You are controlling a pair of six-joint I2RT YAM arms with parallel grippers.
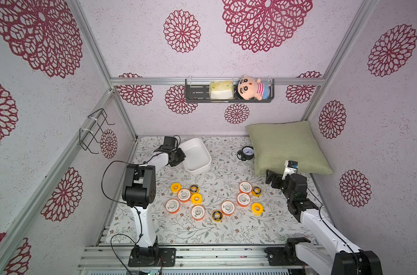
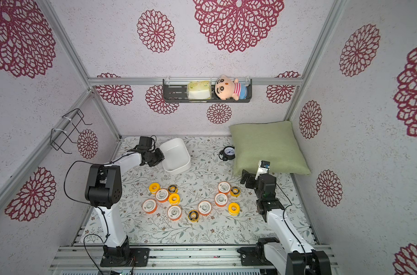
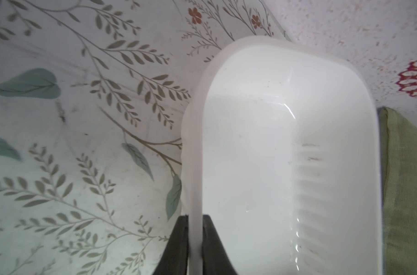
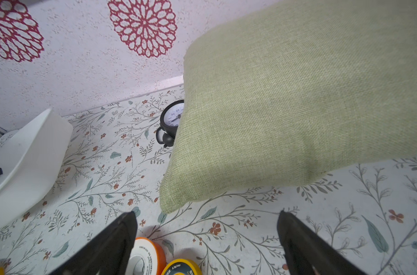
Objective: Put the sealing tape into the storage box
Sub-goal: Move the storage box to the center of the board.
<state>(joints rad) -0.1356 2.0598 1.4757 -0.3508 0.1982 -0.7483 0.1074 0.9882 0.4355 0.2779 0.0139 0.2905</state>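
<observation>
Tape spools [image 1: 227,207] lie flat on the table [image 1: 202,233], twelve of them, in two bunches near the middle, all outside the storage box [image 1: 195,154]. The white box sits near the back left corner of the table and looks tipped. The left gripper [image 3: 195,221] is pinching its wall, one finger inside and one outside. The right gripper [image 4: 206,213] is spread wide with nothing in it, by the front corner of the green pillow [image 4: 298,107], near the table's right edge.
</observation>
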